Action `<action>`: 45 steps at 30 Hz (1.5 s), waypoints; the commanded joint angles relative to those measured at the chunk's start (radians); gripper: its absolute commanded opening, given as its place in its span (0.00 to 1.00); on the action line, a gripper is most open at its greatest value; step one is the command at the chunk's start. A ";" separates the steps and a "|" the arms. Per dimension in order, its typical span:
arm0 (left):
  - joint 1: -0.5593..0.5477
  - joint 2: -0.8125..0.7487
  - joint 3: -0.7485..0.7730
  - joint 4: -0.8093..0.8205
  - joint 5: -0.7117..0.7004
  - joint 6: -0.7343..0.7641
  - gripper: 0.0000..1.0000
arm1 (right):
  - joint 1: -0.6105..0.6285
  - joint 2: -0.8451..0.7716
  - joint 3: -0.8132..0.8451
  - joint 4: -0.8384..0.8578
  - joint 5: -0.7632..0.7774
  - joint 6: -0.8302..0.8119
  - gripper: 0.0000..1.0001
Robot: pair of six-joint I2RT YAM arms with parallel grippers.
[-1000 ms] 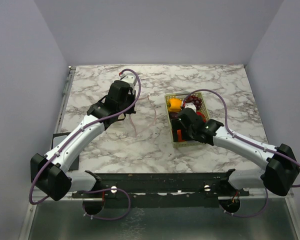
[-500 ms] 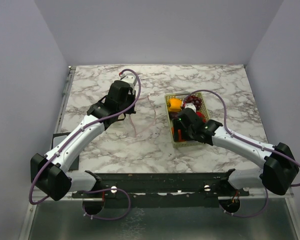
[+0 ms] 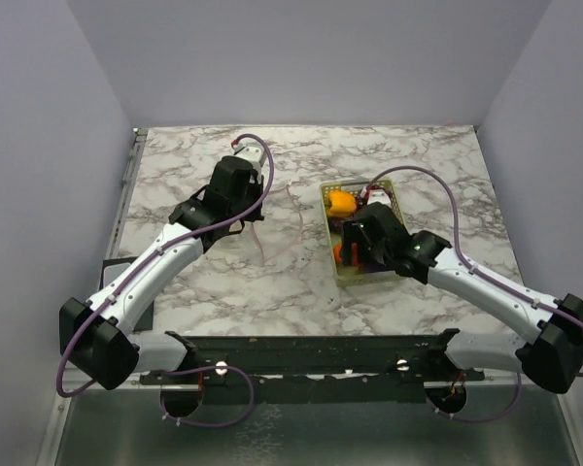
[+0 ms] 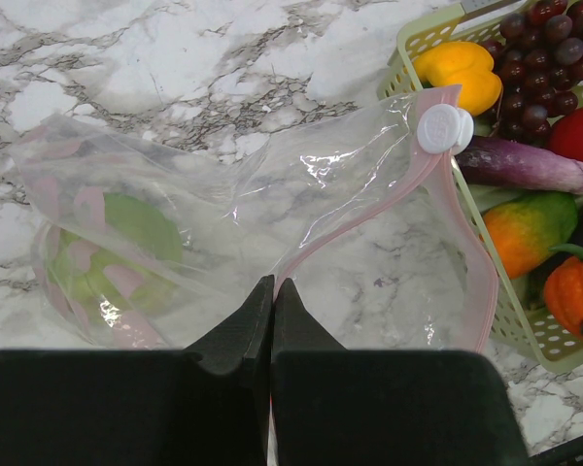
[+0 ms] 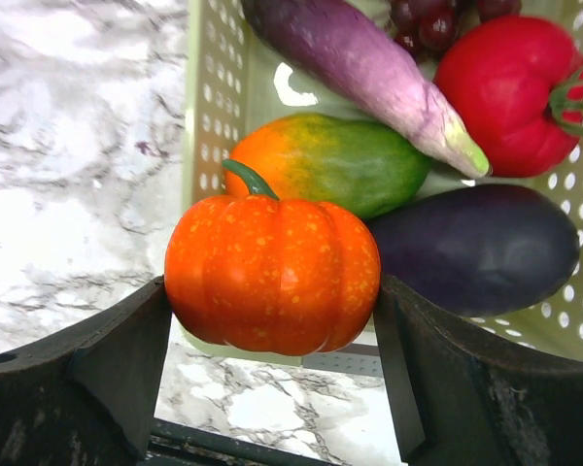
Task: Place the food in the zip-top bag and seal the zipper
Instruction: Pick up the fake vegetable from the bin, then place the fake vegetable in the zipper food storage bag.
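My left gripper is shut on the zip-top bag at its mouth, pinching the pink zipper well away from its white slider. A green food item lies inside the bag. My right gripper is shut on an orange pumpkin, held over the near rim of the yellow-green basket. In the top view that gripper is at the basket's near end. Still in the basket are a dark eggplant, a red tomato, a pale purple eggplant and an orange-green fruit.
A yellow pepper and dark red grapes fill the basket's far end. The basket stands just right of the bag on the marble table. A black rail runs along the near edge.
My right gripper has closed onto the orange pumpkin and shifted slightly, with the right arm's elbow swinging to the right. The left arm and the bag have not moved.
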 commanded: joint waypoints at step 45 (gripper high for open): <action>0.004 -0.017 -0.010 0.012 0.006 -0.009 0.00 | 0.027 0.203 0.395 0.318 -0.351 -0.117 0.52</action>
